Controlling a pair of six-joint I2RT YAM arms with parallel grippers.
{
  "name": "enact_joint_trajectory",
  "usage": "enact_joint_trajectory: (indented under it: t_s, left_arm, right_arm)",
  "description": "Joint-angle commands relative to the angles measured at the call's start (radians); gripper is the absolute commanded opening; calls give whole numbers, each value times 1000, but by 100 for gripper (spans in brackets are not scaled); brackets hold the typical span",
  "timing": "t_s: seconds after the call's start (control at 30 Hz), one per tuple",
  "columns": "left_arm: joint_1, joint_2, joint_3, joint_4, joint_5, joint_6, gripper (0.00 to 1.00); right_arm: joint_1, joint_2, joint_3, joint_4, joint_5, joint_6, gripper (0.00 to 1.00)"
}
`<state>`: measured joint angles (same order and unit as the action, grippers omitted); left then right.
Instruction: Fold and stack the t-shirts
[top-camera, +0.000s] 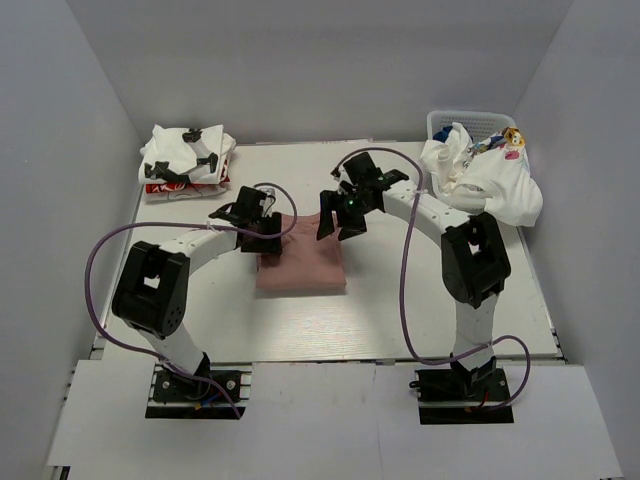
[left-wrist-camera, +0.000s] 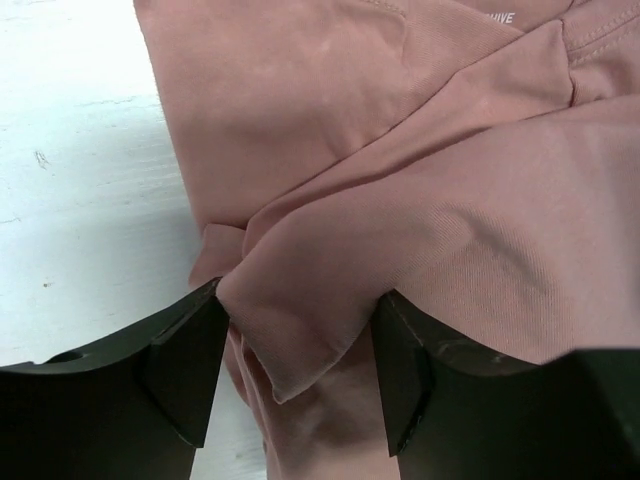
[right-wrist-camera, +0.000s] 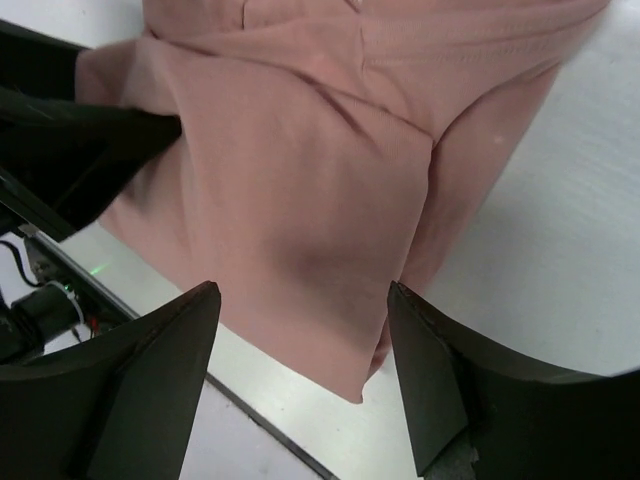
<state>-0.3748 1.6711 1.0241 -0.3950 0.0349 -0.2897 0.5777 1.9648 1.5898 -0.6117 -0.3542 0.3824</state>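
two white arms (top-camera: 200, 245) with black joints (top-camera: 152, 285), black wedge-shaped jaws and looping purple cables (top-camera: 97, 262) on black bases (top-camera: 195, 385).

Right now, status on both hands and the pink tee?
Left hand open, straddling a pink tee corner. Right hand open, above the tee. Tee partly folded, mid-table. Nothing in the way; folded stack back left, basket back right.

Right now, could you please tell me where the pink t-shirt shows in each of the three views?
Top external: the pink t-shirt lies folded mid-way across the white table.
Left wrist: it fills the centre and right, one corner inside the left gripper.
Right wrist: it fills the upper centre, reaching into the right gripper.
Shared landmark: the white table beside the shirt.
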Motion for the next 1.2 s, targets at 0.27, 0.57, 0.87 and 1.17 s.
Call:
enact_joint_trajectory:
  t_s: [0.27, 0.57, 0.87, 1.17]
  left_arm:
    - [28, -17, 25, 15, 66, 21, 48]
    - [28, -28, 36, 5, 102, 21, 27]
    - [28, -57, 37, -13, 126, 21, 0]
    - [28, -221, 65, -13, 117, 12, 0]
  right_arm:
    - [-64, 155, 122, -124, -331, -241, 75]
    - [-104, 281, 226, -226, -482, -329, 64]
    - [-105, 229, 188, -221, -532, -369, 0]
    - [-105, -9, 53, 30, -345, -261, 0]
